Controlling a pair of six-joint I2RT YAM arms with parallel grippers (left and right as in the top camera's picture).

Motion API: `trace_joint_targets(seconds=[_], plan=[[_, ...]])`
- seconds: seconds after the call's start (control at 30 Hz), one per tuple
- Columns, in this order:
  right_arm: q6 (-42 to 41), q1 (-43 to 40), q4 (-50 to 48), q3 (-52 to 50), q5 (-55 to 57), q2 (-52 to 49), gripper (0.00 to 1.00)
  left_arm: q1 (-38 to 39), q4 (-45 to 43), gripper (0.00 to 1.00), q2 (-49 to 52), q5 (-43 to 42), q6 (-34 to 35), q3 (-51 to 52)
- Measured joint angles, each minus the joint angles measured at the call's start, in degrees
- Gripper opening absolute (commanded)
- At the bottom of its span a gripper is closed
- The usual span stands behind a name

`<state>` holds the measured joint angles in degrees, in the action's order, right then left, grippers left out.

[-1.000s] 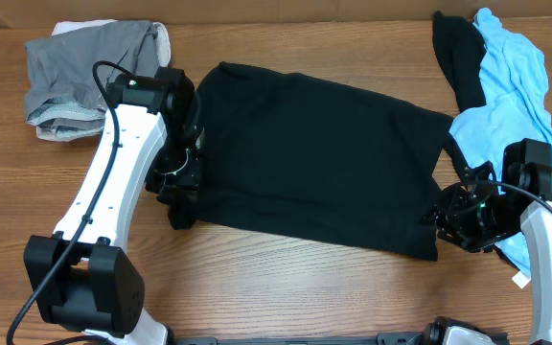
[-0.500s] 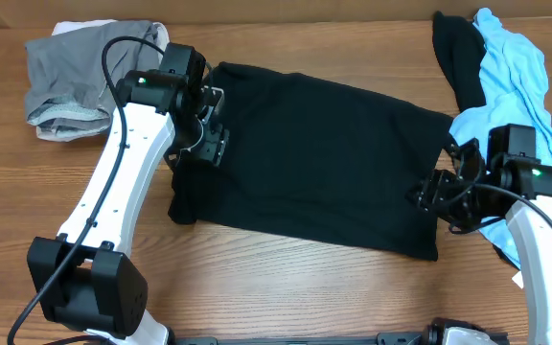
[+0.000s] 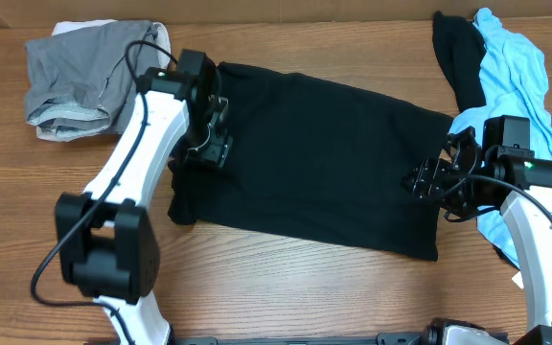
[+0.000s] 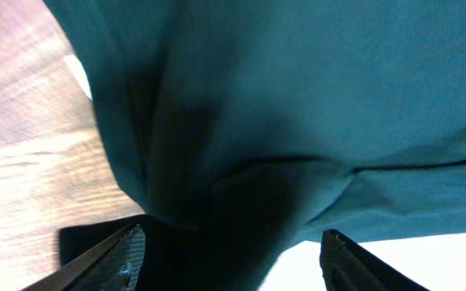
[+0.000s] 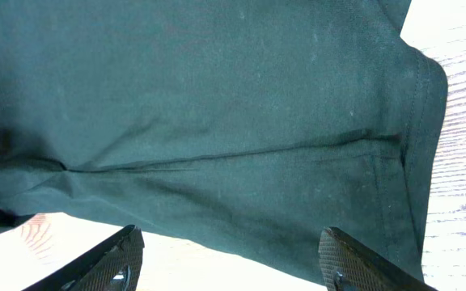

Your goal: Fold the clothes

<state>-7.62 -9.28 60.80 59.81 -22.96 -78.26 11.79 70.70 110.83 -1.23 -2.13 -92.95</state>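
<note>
Wooden table (image 3: 286,287) fills the overhead view, with the black shirt (image 3: 324,153) spread flat at centre. The left gripper (image 3: 211,144) is over its left edge and the right gripper (image 3: 427,182) at its right edge (a blue garment (image 3: 511,77) lies just beyond).

Left wrist: fingers (image 4: 124,255) apart, a dark fold of the black shirt (image 4: 298,121) dipping between them.

Right wrist: fingers (image 5: 346,259) apart below the black shirt (image 5: 217,121).

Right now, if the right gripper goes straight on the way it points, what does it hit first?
The right gripper would likely meet the black shirt first; fabric fills its wrist view ahead of the open jaws. Depth unclear.
</note>
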Motion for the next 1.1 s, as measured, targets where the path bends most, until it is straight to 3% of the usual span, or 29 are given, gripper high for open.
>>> trace_joint_targets(seconds=[0.17,0.27,0.33,0.37,0.4,0.47,0.5,0.77,1.0,1.1], plan=[[0.2,0.0,-0.7,0.0,0.0,-0.2,0.75,-0.7,0.7,0.78,2.6,0.6,0.1,0.0],[0.2,0.0,-0.9,0.0,0.0,-0.3,0.76,-1.0,1.8,0.87,2.6,0.6,0.1,0.0],[0.2,0.0,-0.8,0.0,0.0,-0.4,0.76,-1.0,3.1,0.87,2.6,0.5,0.2,0.0],[0.2,0.0,-0.8,0.0,0.0,-0.5,0.76,-1.0,3.7,0.82,2.6,0.2,0.3,0.0],[0.2,0.0,-0.8,0.0,0.0,-0.6,0.76,-1.0,4.4,0.64,2.6,-0.3,0.3,0.0],[0.2,0.0,-0.9,0.0,0.0,-0.7,0.76,-1.0,5.6,0.06,2.6,-1.9,0.3,0.0],[0.1,0.0,-0.8,0.0,0.0,-0.7,0.76,-1.0,6.4,0.04,2.6,-3.2,0.3,0.0],[0.2,0.0,-0.9,0.0,0.0,-0.8,0.76,1.4,14.8,0.04,2.6,-11.3,0.2,-0.1],[0.2,0.0,-0.8,0.0,0.0,-0.8,0.76,11.0,20.5,0.05,2.6,-13.2,1.0,-0.1],[0.2,0.0,-0.8,0.0,0.0,-0.8,0.77,14.4,21.3,0.39,2.6,-13.1,2.4,0.2]])
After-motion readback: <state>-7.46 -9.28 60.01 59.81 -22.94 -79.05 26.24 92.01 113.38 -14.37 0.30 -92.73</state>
